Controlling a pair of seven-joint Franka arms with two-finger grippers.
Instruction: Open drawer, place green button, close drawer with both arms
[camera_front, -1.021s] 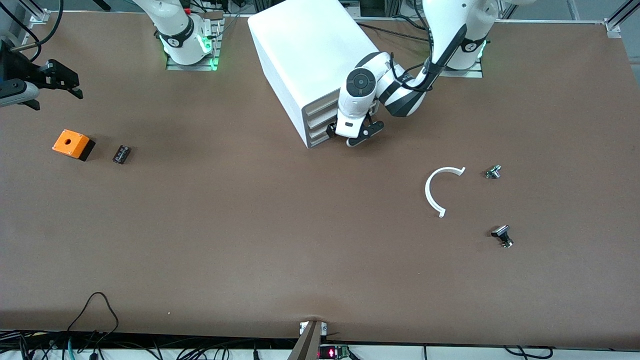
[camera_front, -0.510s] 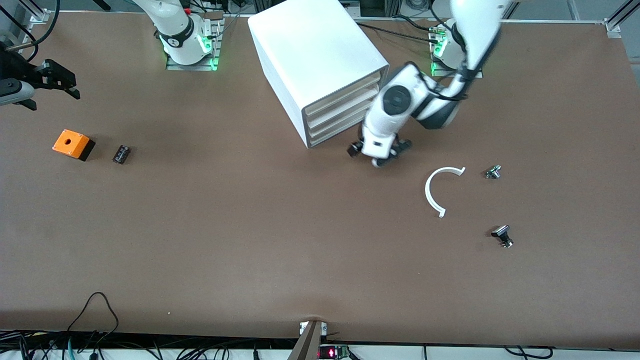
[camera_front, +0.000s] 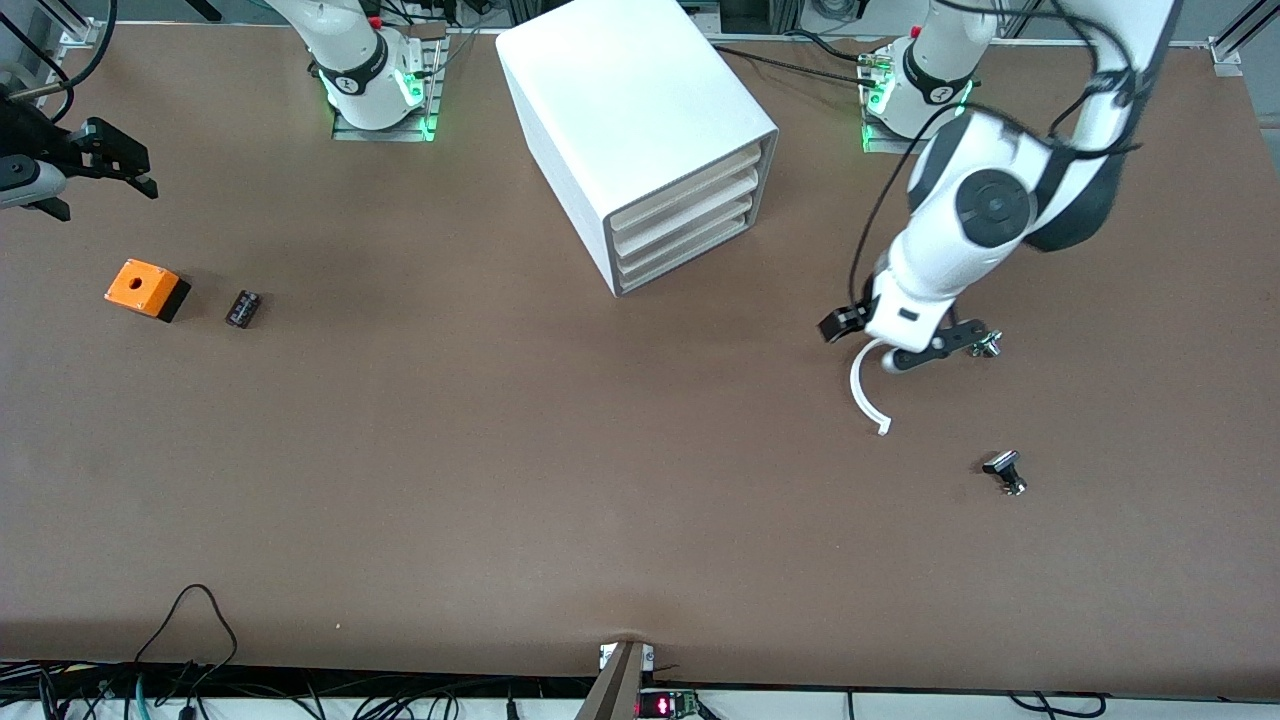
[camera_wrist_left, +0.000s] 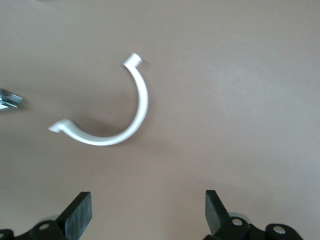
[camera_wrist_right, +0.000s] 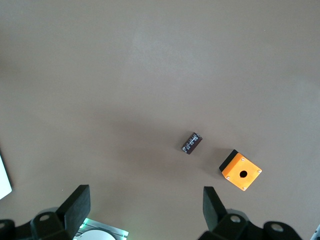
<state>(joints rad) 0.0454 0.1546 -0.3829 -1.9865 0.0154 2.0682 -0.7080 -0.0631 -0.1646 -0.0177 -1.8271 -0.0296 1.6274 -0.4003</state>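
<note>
Two grippers are standing wide open and holding nothing. The left gripper (camera_front: 905, 345) is hanging over the white half-ring (camera_front: 866, 385), toward the left arm's end of the table (camera_front: 500, 480); its fingers (camera_wrist_left: 80, 215) are showing spread in the left wrist view with the ring beneath them. The right gripper (camera_front: 120, 165) is waiting up near the edge at the right arm's end, over bare table, with the orange box (camera_front: 146, 288) and a small black part (camera_front: 243, 308) lying below it.

The cabinet (camera_front: 630, 130) is sitting near the edge along the bases, and all the drawers are showing flush, so the lowest drawer (camera_front: 690, 258) is judged not yet opened.

The button (camera_front: 988, 344) is lying just beside the ring's upper tip, partly masked by the left gripper's finger. A flat-headed part (camera_front: 1005, 472) is lying nearer the front camera.

Handling judgement: the button is likely light and rigid, with a round cap that could roll or slip. A hold across its squarer body, low and centred, is looking safer than one on the cap. The ring is lying close enough to be nudged during the approach.
</note>
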